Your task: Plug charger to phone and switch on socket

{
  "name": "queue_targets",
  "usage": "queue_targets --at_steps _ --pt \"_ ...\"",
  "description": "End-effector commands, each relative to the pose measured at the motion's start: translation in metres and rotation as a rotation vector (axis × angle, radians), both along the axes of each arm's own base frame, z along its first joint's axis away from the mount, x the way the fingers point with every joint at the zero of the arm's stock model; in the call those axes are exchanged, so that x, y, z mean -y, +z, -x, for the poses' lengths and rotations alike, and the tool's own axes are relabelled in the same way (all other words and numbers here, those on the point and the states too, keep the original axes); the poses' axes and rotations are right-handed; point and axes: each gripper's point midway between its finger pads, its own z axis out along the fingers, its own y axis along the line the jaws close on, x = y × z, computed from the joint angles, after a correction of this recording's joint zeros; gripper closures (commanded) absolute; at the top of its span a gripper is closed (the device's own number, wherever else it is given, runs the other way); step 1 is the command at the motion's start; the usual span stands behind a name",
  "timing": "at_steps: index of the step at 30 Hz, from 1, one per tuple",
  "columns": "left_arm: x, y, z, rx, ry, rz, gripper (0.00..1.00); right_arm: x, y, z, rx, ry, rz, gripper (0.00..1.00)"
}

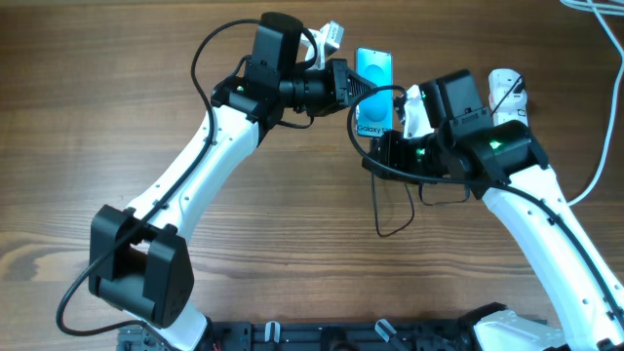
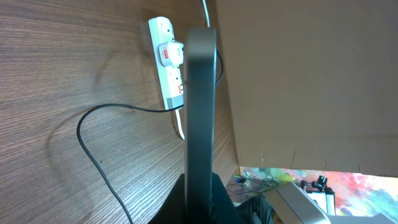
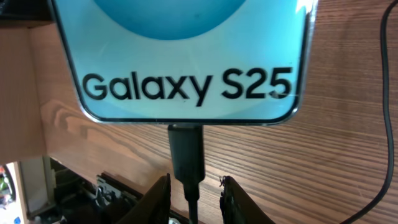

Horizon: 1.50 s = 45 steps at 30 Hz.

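Observation:
The phone (image 1: 373, 66) has a cyan screen and a "Galaxy S25" band. It is held up on edge, with my left gripper (image 1: 351, 86) shut on its side. In the left wrist view the phone (image 2: 200, 106) shows edge-on between that gripper's (image 2: 200, 202) fingers. The charger's dark connector (image 3: 185, 155) sits in the bottom edge of the phone (image 3: 186, 56). My right gripper (image 3: 194, 186) is open just below, a finger on each side of the plug with a gap to both. The thin black cable (image 1: 392, 210) loops across the table. The white socket (image 2: 166, 59) with its red switch lies beyond.
The socket (image 1: 507, 93) lies on the table to the right of the right wrist, with a thick white cord (image 1: 606, 117) running to the right edge. A small white camera mount sits on the left wrist. A cardboard wall (image 2: 311, 81) stands at the far side.

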Motion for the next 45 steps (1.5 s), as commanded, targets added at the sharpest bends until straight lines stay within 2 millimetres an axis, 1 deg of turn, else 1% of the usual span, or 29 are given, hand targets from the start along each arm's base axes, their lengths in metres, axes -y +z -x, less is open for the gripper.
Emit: queue_targets --at_steps 1,7,13,22,28,36,45 --pt "0.0004 0.0174 0.0045 0.045 -0.025 0.022 0.96 -0.0054 0.0048 0.0012 0.026 0.053 -0.015 0.72" --pt "0.0004 0.0173 0.0044 0.052 -0.027 0.02 0.96 -0.0053 0.0047 0.0014 0.027 0.055 -0.015 0.73" --pt "0.0004 0.0175 0.0044 0.055 -0.028 0.02 0.96 -0.0054 0.0047 0.0013 0.027 0.055 -0.015 0.79" --pt "0.0004 0.0174 0.0044 0.058 -0.03 0.019 0.96 -0.0053 0.0046 0.0015 0.026 0.055 -0.014 0.8" --pt "0.0004 0.0175 0.0044 0.065 -0.032 0.017 0.96 -0.0049 0.004 0.0026 0.02 0.055 -0.012 0.86" --pt "0.0004 0.0174 0.0044 0.075 -0.037 0.015 0.96 -0.0048 0.004 0.0026 0.02 0.055 -0.012 0.86" --pt "0.0008 0.0179 0.0055 0.072 -0.043 0.019 0.96 -0.0053 0.0047 0.0012 0.027 0.055 -0.014 0.89"
